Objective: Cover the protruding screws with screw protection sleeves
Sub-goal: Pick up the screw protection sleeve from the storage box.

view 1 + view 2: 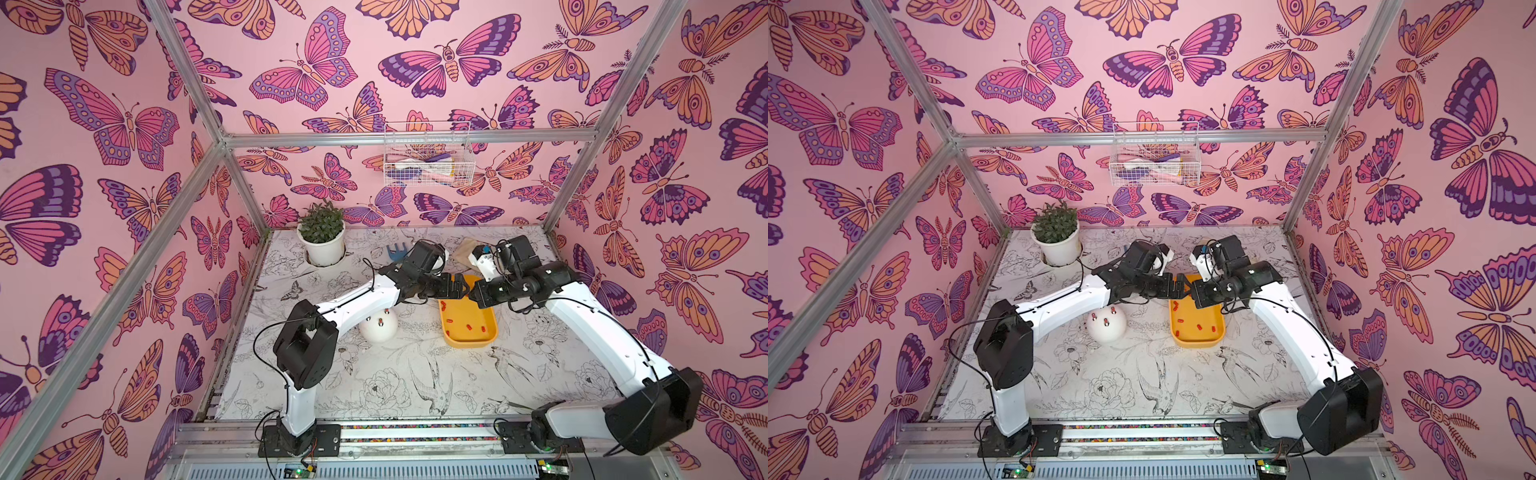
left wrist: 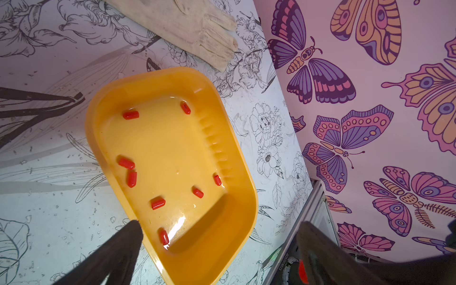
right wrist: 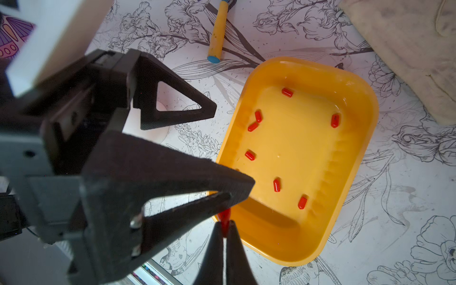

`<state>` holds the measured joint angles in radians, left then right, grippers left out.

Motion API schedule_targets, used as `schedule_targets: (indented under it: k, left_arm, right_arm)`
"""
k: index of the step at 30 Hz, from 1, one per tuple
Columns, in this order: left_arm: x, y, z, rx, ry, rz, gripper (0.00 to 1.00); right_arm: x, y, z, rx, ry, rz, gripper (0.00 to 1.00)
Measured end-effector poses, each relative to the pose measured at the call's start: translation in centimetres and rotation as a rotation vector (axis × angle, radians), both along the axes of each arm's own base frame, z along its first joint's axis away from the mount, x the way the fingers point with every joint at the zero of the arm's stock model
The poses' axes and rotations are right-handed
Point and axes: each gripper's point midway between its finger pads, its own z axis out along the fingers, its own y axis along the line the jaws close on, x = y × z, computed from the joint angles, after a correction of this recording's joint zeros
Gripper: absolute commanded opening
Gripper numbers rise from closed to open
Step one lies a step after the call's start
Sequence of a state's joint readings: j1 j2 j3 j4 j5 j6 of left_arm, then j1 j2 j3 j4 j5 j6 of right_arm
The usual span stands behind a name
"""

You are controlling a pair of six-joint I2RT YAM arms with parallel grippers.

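Observation:
My right gripper (image 3: 225, 223) is shut on one red screw protection sleeve (image 3: 225, 217), held above the yellow tray (image 3: 370, 111). My left gripper (image 2: 220, 224) is open and faces it tip to tip, in both top views (image 1: 461, 286) (image 1: 1179, 286). The held sleeve (image 2: 302, 271) shows beside one of the left fingers (image 3: 172, 177). Several loose sleeves (image 2: 130, 115) lie in the tray. To the tray's left, the white dome (image 1: 1106, 328) carries three protruding screws (image 1: 1105, 321), each topped with a red sleeve.
A potted plant (image 1: 322, 245) stands at the back left. A small blue rake (image 1: 392, 251) and a beige glove (image 2: 197, 29) lie behind the tray. A yellow-handled tool (image 3: 218, 32) lies nearby. A wire basket (image 1: 428, 160) hangs on the back wall.

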<state>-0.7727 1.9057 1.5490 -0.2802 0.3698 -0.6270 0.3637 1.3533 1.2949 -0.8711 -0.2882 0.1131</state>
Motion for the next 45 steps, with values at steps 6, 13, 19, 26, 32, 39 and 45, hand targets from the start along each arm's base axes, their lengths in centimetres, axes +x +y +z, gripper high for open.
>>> schedule_targets:
  k: [6,13,19,26,32,39,45]
  left_arm:
    - [-0.1,0.1,-0.4,0.003,0.01,0.005,1.0]
    - [-0.1,0.1,-0.4,0.004,0.011,0.004,1.0]
    - [0.7,0.8,-0.2,0.01,0.004,0.022,1.0]
    - [5.8,4.3,4.1,-0.005,-0.099,0.117,1.0]
    - [7.9,8.7,9.6,-0.024,-0.203,0.205,1.0]
    - [6.7,14.0,14.2,-0.016,-0.289,0.285,1.0]
    - [5.2,20.1,14.9,0.048,-0.303,0.393,1.0]
  right_arm:
    - [0.0,0.1,0.0,0.005,0.003,-0.001,0.07]
    - [-0.1,0.2,0.1,0.016,0.008,-0.003,0.07]
    - [0.0,0.6,0.3,0.039,0.003,0.009,0.06]
    - [0.0,0.8,0.5,0.052,0.0,0.018,0.05]
    - [0.0,1.4,1.3,0.053,-0.021,0.034,0.05]
    - [0.4,3.1,3.3,0.056,-0.069,0.072,0.05]
    - [1.1,6.3,4.5,0.04,-0.092,0.134,0.05]
